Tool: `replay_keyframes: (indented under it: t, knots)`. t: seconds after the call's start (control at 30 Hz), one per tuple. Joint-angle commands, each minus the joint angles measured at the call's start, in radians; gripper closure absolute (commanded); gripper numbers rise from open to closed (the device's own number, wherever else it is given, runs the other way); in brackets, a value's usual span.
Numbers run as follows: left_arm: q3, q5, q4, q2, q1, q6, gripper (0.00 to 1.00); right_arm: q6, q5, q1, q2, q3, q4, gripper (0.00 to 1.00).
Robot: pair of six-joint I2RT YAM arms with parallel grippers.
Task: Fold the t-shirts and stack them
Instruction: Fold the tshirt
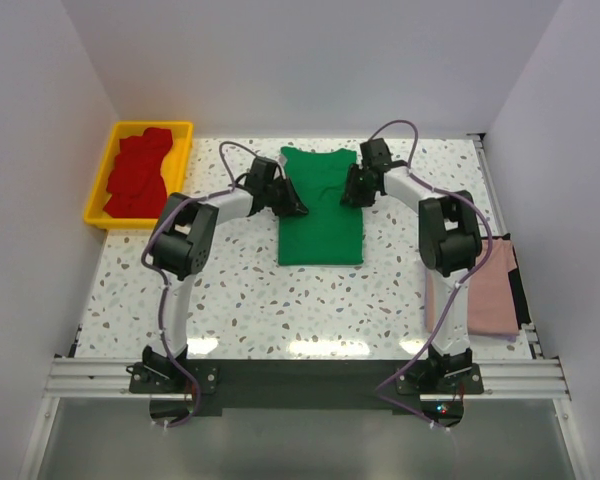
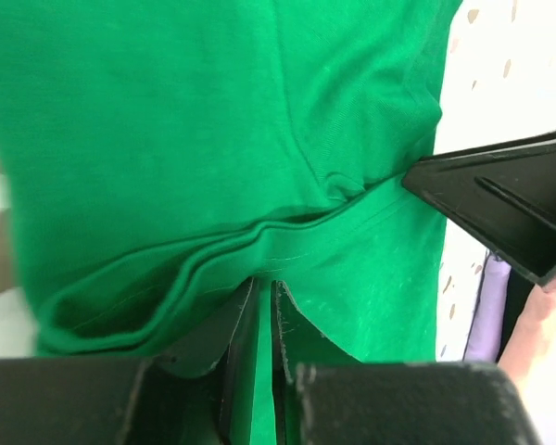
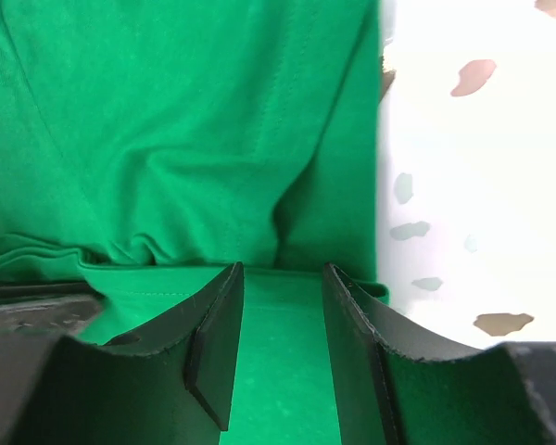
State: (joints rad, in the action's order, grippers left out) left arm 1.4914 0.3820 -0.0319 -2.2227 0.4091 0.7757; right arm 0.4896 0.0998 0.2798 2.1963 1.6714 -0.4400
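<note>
Two grippers flank the green t-shirt (image 1: 320,225), which lies in the middle of the table (image 1: 230,290) as a narrow strip; its long axis runs from the far edge toward the arm bases, collar end farthest away. The left gripper (image 1: 292,205) sits at the strip's left edge and the right gripper (image 1: 352,188) at its right edge, both on the far half and level with each other, so neither arm is nearer.

In the left wrist view the left gripper's jaws stand narrow, with a thin band of green in the gap and a folded edge across the tips; whether that band is nipped or merely seen through the gap cannot be told. In the right wrist view the right gripper's jaws stand moderately apart at a raised cloth edge that runs across between the tips, holding nothing.

The coming move is probably a crosswise fold (far half drawn toward the near hem), so travel follows the long axis. Bare table lies beyond the near hem; the far end has little margin. A dusty pink t-shirt (image 1: 485,290) lies by the right edge, and red t-shirts (image 1: 135,175) fill the yellow tray (image 1: 100,170) at far left; both lie well apart from the strip.
</note>
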Motion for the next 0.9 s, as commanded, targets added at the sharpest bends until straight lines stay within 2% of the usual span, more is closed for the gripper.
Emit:
replay_keyframes:
  t: [0.0, 0.2, 0.67, 0.8, 0.87]
  knots:
    - [-0.032, -0.020, 0.009, 0.050, -0.065, 0.002, 0.84, -0.016, 0.006, -0.022, -0.001, -0.024, -0.002, 0.57]
    - [-0.060, -0.008, 0.049, 0.069, -0.093, -0.024, 0.82, -0.023, 0.038, -0.030, 0.006, -0.024, 0.011, 0.57]
    - [-0.118, -0.012, 0.084, 0.050, -0.115, 0.011, 0.83, -0.029, 0.044, -0.031, 0.000, -0.036, 0.017, 0.57]
    - [-0.177, -0.022, 0.119, 0.080, -0.115, 0.039, 0.83, -0.025, 0.028, -0.031, -0.026, -0.053, 0.015, 0.53]
    - [-0.183, -0.008, 0.138, 0.095, -0.115, 0.036, 0.79, -0.023, 0.012, -0.030, -0.059, -0.067, 0.026, 0.47]
